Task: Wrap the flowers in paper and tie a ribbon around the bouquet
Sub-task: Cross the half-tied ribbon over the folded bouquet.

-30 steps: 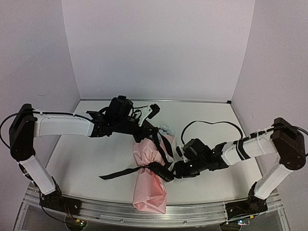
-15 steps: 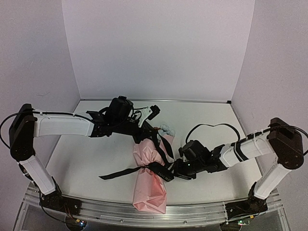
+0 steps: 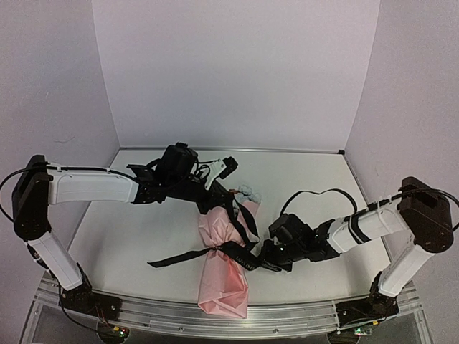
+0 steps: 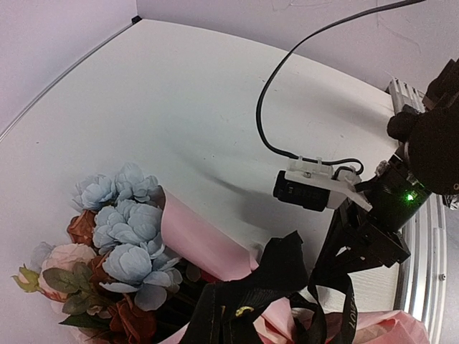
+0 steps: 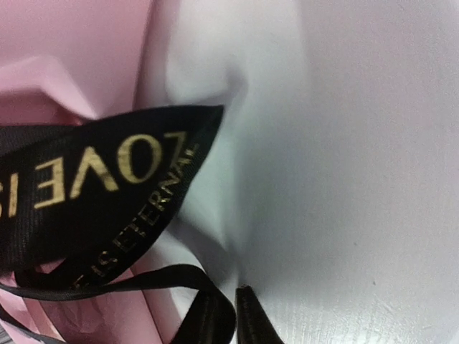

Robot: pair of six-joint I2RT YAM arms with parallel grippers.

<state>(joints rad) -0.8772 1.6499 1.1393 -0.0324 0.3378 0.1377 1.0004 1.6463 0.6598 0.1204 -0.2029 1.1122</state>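
At the left of the table (image 3: pixel 122 236), a loose tail of the ribbon (image 3: pixel 176 258) trails flat from the bouquet's waist.

Left gripper (image 3: pixel 231 199) sits over the flower end with its jaws fully closed. A ribbon strand climbs from the waist up to it, so you appear to have that end pinched and lifted to hold tension on the wrap.

Centre: the bouquet (image 3: pixel 224 276) lies lengthwise. The flowers (image 4: pixel 122 240) point toward the far wall and the paper (image 3: pixel 222 294) cone runs to the near edge. Ribbon crosses around the narrow middle; whether a knot is finished can't be told.

Right of the bouquet, your right gripper (image 3: pixel 262 261) is low over the table, touching or just beside the short lettered tail. Its wrist view shows only a sliver of fingertip next to a thin ribbon loop. The jaws look narrow, but you can't read whether they have closed or caught anything.

Judgement: wrapping is done and this is the tying stage. The next pull needs both ends held, or the paper will drag.
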